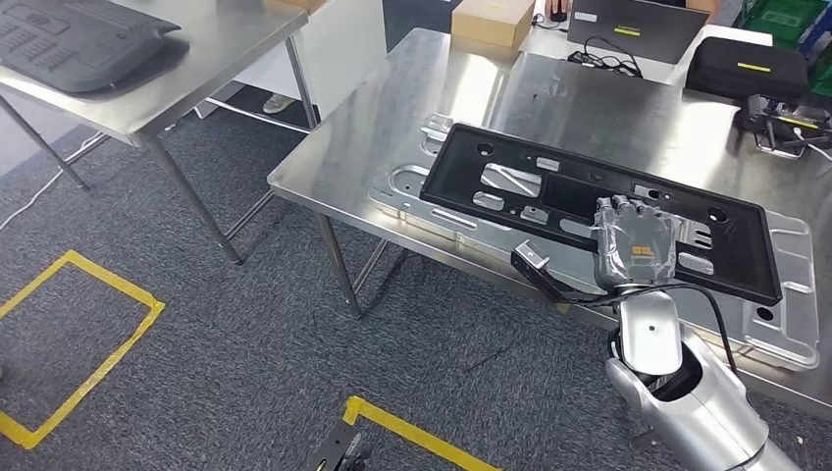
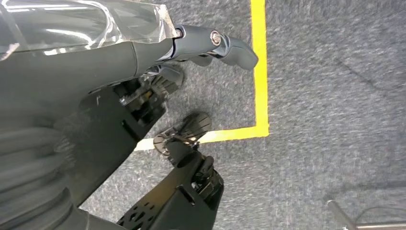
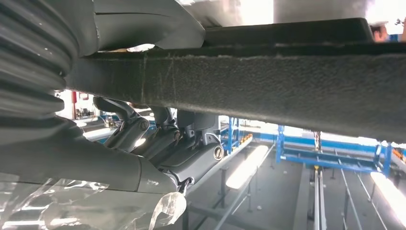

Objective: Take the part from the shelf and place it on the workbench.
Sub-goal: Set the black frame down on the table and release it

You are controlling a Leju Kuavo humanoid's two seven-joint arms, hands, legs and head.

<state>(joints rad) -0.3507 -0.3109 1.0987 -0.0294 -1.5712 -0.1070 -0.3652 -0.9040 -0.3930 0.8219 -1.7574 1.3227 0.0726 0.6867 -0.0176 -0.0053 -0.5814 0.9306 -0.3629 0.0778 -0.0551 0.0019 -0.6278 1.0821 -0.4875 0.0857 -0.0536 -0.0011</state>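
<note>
While the right hand (image 1: 636, 240) clasps the near edge of the flat black perforated plastic panel (image 1: 549, 191) on the silver metal fixture plate (image 1: 790, 324), releasing askew could tip it off.

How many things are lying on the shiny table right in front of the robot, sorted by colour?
Black: 3, namely the frame-shaped part under the right hand, a case and a small device.
Silver: 1, the metal plate.
Brown: 1, the cardboard box.
Total: 5.
</note>
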